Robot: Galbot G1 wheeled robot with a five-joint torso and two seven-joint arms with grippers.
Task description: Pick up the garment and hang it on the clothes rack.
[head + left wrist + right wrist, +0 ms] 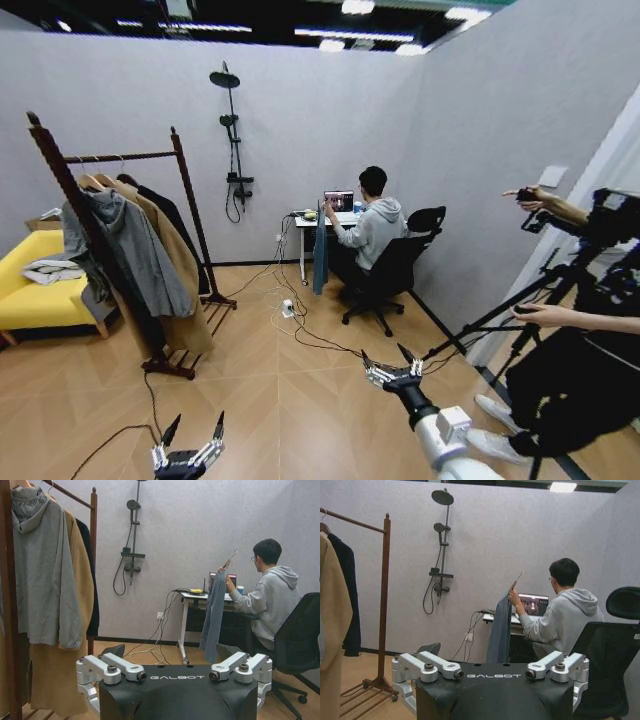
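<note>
The wooden clothes rack is seen whole from the head view, with its slatted base; in the wrist views only part of it is seen. The garment is held up beside the small white desk by a seated person's hand, well apart from the rack. It is dark teal-blue, soft and long, hanging straight down, its long axis vertical. The left gripper and right gripper are seen well above the floor, both spread and holding nothing.

garment hook too small; clothes rack cut off
</note>
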